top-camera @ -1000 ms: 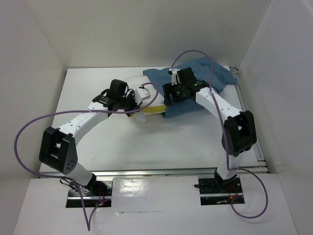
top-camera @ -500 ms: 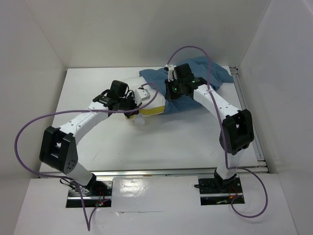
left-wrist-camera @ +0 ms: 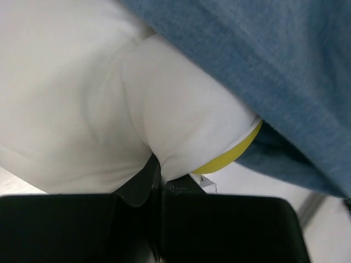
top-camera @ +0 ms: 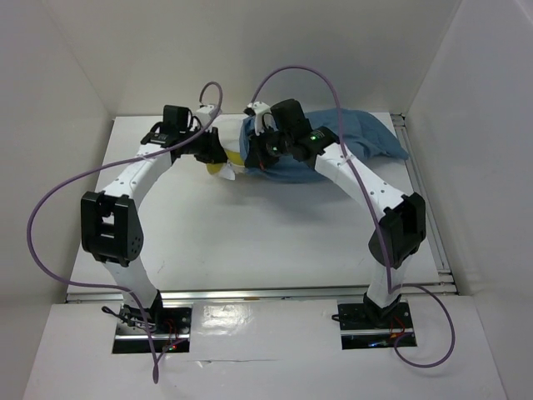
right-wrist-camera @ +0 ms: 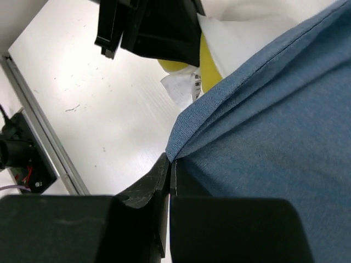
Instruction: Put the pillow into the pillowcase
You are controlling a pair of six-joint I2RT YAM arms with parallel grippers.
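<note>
Both pairs of jaws are clamped: the left gripper point(left-wrist-camera: 159, 178) on a fold of the pillow point(left-wrist-camera: 109, 98), the right gripper point(right-wrist-camera: 171, 174) on the pillowcase point(right-wrist-camera: 274, 137) hem. Lengthwise along the desk's point(top-camera: 250, 233) far edge lies the pillowcase; the pillow's bare end protrudes from its mouth toward the left arm — the nearer one.
</note>
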